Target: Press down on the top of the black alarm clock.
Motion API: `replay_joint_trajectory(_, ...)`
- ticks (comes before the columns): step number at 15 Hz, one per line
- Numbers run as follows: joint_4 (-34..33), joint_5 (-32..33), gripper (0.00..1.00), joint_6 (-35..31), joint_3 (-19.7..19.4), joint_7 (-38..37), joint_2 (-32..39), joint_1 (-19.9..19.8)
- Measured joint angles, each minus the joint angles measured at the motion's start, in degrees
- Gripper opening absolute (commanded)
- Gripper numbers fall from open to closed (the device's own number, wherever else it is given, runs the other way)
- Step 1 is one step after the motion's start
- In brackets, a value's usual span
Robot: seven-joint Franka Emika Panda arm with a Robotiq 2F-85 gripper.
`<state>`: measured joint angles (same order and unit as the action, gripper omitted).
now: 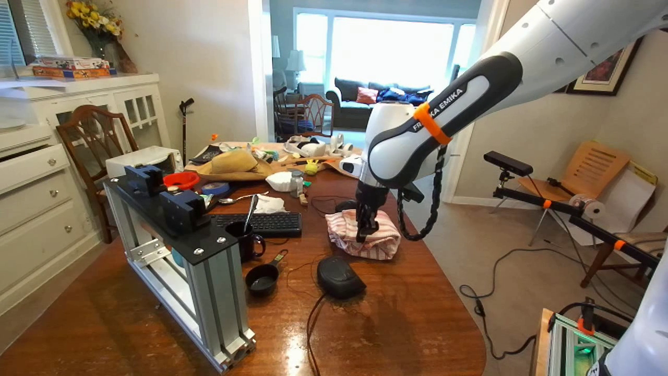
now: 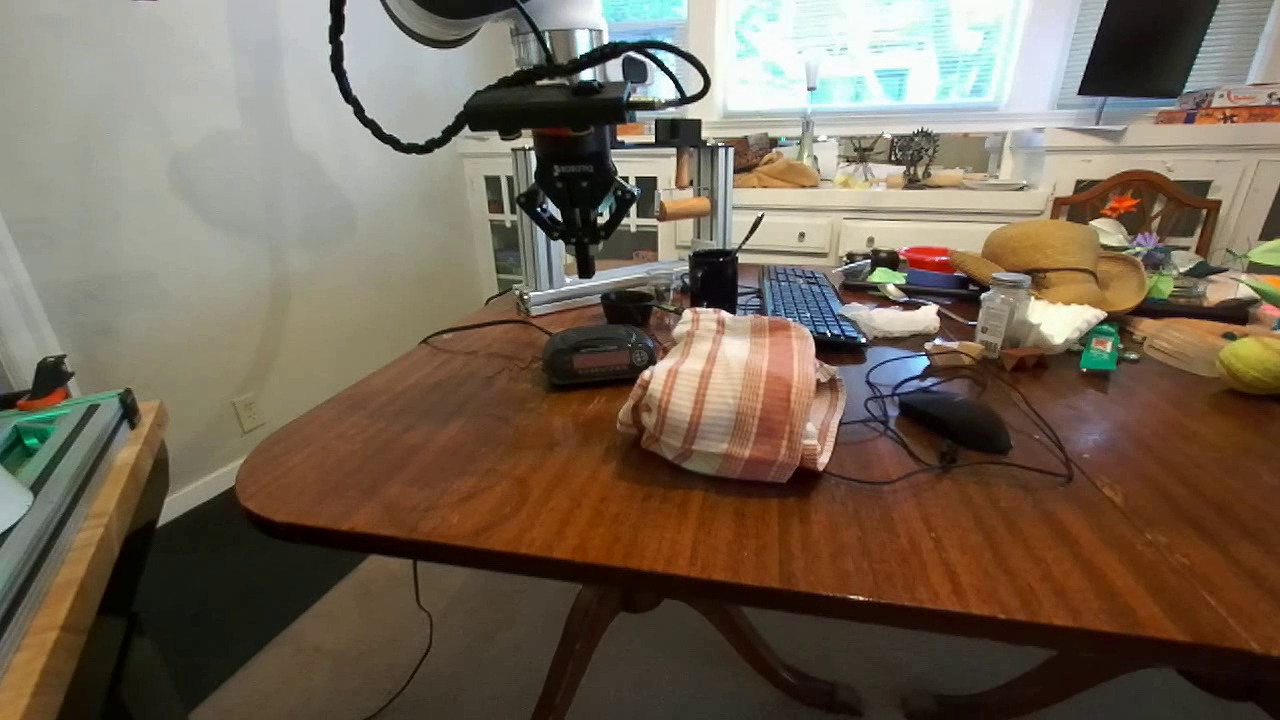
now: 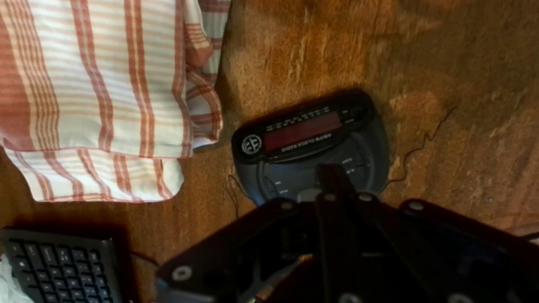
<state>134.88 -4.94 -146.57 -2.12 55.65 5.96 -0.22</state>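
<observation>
Black alarm clock (image 3: 309, 147); white, red-striped cloth (image 2: 740, 395)

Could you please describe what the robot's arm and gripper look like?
The arm is white with rounded black trim. Its FRANKA EMIKA lettering is partly hidden by an orange band. It carries a black braided cable. The gripper is black and angular; above it are a silver collar and a black bar-shaped device.

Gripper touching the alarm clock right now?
Apart. In an exterior view, the gripper hangs above the alarm clock, with a clear gap visible between its lower end and the clock's top.
</observation>
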Motion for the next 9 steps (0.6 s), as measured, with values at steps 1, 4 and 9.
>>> replay_joint_trajectory(1, 0.00, 0.05, 0.00, -0.34, 0.22, 1.06, 0.34, -0.11)
replay_joint_trajectory(4, 0.02, 0.11, 0.00, -1.86, 0.88, 3.88, 1.87, -0.58)
replay_joint_trajectory(9, 0.04, 2.13, 0.00, -5.21, 1.70, 5.91, 5.20, -1.20)
